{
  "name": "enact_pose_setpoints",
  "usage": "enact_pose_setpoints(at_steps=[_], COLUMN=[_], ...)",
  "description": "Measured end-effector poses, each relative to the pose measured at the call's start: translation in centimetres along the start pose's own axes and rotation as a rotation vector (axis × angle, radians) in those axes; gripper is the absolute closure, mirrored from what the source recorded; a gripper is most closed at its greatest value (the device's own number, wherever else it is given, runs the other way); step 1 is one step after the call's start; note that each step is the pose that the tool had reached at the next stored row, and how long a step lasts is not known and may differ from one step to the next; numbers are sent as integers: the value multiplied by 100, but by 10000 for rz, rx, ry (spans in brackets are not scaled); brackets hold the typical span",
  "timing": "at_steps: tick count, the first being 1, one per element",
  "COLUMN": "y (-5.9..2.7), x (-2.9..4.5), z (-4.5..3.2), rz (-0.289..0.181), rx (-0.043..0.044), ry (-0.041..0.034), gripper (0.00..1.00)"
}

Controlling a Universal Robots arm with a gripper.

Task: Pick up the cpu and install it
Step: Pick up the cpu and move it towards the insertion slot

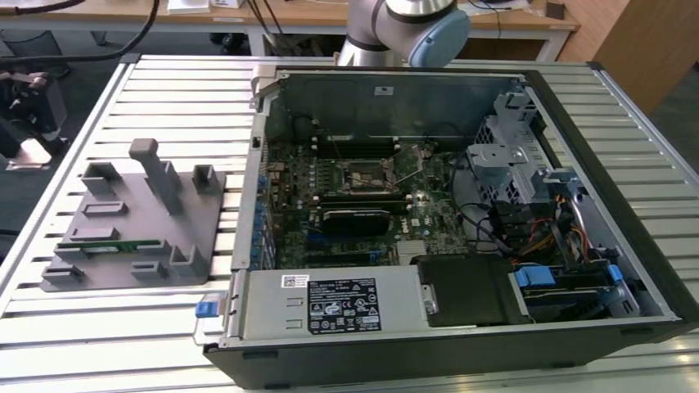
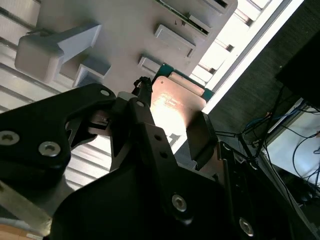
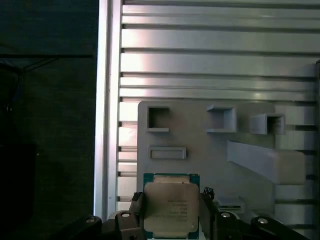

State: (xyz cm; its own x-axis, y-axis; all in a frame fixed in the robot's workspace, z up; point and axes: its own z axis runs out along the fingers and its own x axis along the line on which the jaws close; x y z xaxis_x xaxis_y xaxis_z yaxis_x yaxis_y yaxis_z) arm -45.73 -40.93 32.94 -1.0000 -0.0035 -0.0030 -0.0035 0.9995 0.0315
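First wrist view: the black gripper (image 3: 172, 216) clamps the flat, square, silver-topped cpu (image 3: 171, 202) above a grey plastic holder tray (image 3: 200, 150).

The cpu (image 3: 171, 210) runs off the first wrist view's edge; the claw (image 3: 171, 199) covers two of its sides.

One cpu (image 3: 171, 207), one memory stick (image 1: 106, 245), one case (image 1: 394, 102)

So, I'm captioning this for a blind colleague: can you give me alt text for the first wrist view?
The cpu, silver-topped with a green rim, is held in the air above a grey fixture plate, with the gripper straddling it. The plate rests on a slatted metal table.
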Motion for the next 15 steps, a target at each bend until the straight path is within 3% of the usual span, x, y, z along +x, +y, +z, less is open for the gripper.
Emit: enact_pose_setpoints(at_steps=[7, 15], y=[9, 18], x=[-1, -1], z=[-293, -565], rz=[0, 0], rx=[0, 0], ry=[1, 2], gripper=[47, 47])
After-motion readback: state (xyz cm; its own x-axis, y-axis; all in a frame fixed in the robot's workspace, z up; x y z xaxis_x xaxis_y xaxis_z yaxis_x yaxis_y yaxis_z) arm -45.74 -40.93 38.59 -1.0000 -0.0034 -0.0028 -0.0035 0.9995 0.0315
